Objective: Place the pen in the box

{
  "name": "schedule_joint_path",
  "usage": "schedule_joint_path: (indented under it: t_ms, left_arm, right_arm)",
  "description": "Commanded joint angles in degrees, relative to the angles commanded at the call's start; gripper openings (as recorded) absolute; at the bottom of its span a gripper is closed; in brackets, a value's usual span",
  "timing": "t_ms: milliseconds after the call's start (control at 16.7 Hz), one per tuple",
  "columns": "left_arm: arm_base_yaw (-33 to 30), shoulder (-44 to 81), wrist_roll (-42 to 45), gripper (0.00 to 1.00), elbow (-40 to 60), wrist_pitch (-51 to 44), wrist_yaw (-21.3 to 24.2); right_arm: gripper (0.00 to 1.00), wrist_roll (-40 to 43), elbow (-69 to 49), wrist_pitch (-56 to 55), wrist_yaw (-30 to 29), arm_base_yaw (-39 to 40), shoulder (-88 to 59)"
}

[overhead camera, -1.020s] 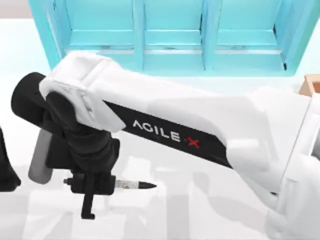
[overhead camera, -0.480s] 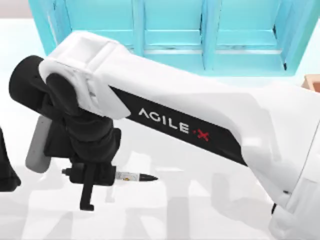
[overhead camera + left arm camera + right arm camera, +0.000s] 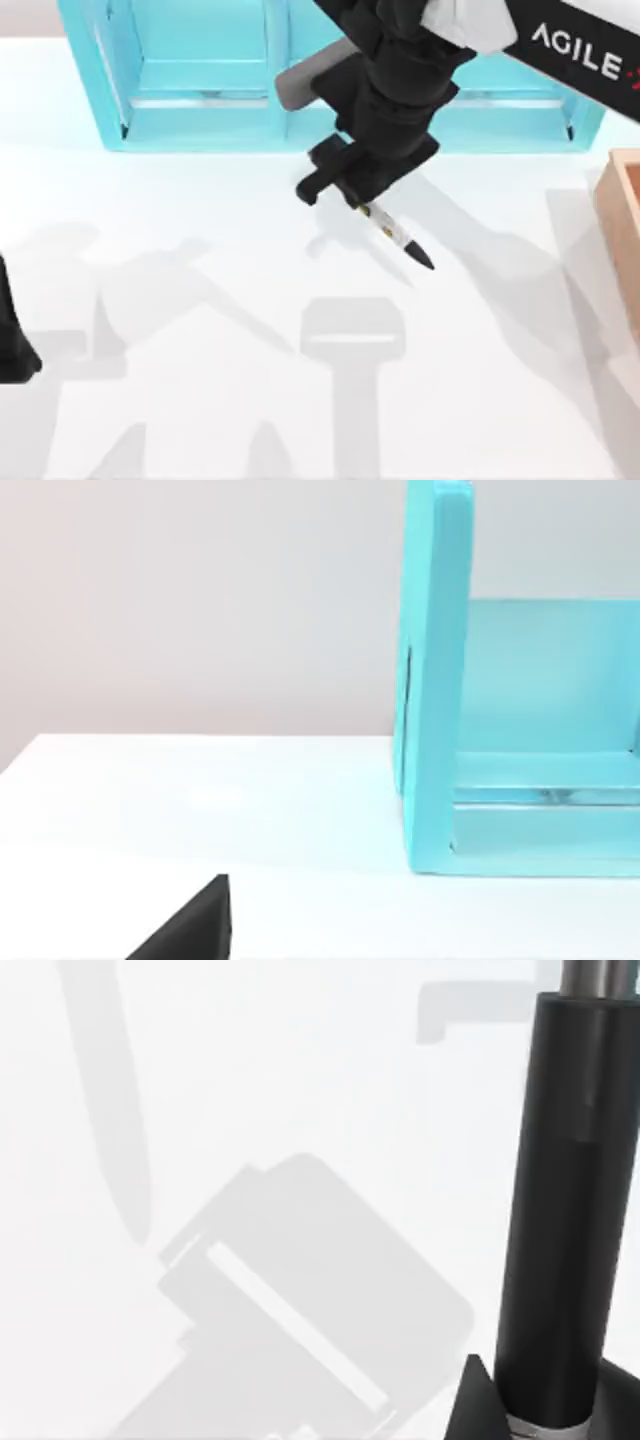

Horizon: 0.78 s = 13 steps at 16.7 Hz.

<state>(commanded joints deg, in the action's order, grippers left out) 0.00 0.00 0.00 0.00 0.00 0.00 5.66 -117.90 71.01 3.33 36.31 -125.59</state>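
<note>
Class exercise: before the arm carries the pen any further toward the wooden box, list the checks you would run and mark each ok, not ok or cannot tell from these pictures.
1. Pen held by the right gripper: ok, it is clamped at one end, tip slanting away over the table.
2. Pen lifted off the table: ok, its shadow lies apart from it.
3. Path to the box at the table's right edge: ok, nothing lies between.
4. Box interior free: cannot tell, mostly out of frame.
5. Clearance from the cyan shelf: cannot tell.
6. Left arm parked at the left edge: ok.
</note>
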Motion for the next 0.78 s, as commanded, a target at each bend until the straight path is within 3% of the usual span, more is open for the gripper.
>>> schedule_joint_path:
  t_ms: [540, 780]
  left_arm:
    - [0.0, 0.0, 0.0, 1.00, 0.0, 0.0, 0.0]
    - [0.0, 0.0, 0.0, 1.00, 0.0, 0.0, 0.0]
  right_arm:
    - [0.00, -36.5, 40.3, -19.8, 9.8, -51.2, 26.6]
    - [0.00, -50.3, 55.8, -28.2, 13.8, -69.1, 38.0]
